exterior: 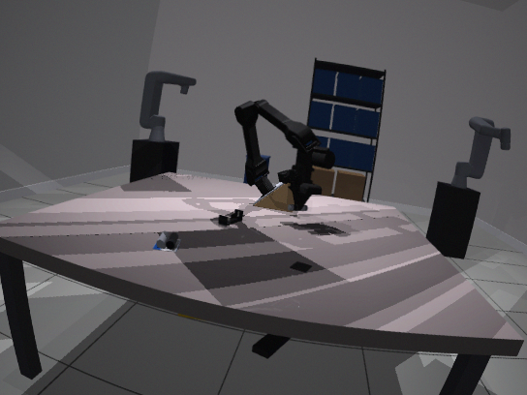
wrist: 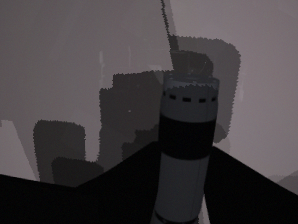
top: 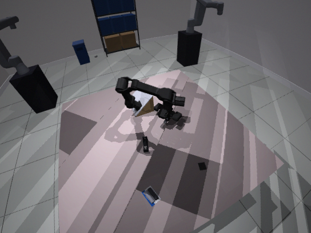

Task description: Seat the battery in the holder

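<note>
The grey cylindrical battery with a black band (wrist: 186, 137) sits between the fingers of the black gripper (top: 169, 118) (exterior: 301, 204) (wrist: 182, 153), which is clamped on its sides. Its long axis runs up the wrist view, leaning slightly; which end is the terminal, I cannot tell. The small black open-topped holder (top: 145, 144) (exterior: 231, 218) lies apart, below and left of the gripper from above, lengthwise nearly up that view. The carry should go that way, with the axes matched before lowering.
</note>
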Robot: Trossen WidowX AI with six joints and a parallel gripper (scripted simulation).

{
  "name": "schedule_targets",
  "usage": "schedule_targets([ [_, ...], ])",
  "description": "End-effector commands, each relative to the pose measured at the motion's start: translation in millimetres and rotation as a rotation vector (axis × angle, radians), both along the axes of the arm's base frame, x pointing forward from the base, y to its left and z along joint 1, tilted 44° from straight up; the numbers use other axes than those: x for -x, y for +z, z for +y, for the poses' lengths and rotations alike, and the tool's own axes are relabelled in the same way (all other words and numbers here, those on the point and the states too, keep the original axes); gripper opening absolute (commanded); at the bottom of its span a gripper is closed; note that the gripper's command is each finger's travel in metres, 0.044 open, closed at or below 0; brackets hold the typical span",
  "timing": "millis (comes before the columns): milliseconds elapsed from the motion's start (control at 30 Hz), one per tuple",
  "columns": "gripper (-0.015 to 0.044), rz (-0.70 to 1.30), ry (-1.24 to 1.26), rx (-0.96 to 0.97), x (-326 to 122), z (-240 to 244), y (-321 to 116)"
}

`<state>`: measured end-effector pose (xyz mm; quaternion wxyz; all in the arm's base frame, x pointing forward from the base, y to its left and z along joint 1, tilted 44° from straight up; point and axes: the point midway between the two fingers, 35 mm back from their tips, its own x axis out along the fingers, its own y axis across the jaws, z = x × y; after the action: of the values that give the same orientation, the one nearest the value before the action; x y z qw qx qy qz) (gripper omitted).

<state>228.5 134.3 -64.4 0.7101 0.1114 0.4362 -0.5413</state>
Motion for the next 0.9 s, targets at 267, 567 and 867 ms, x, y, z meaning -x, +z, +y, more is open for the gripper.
schedule_targets([
  [267, 0.0065, 0.191, 0.231, -0.023, -58.6, -42.6, 67.2],
  [567, 0.0065, 0.358, 0.429, -0.007, -84.6, -86.9, 116.6],
  [867, 0.0065, 0.494, 0.588, 0.009, -93.6, -130.2, 159.3],
])
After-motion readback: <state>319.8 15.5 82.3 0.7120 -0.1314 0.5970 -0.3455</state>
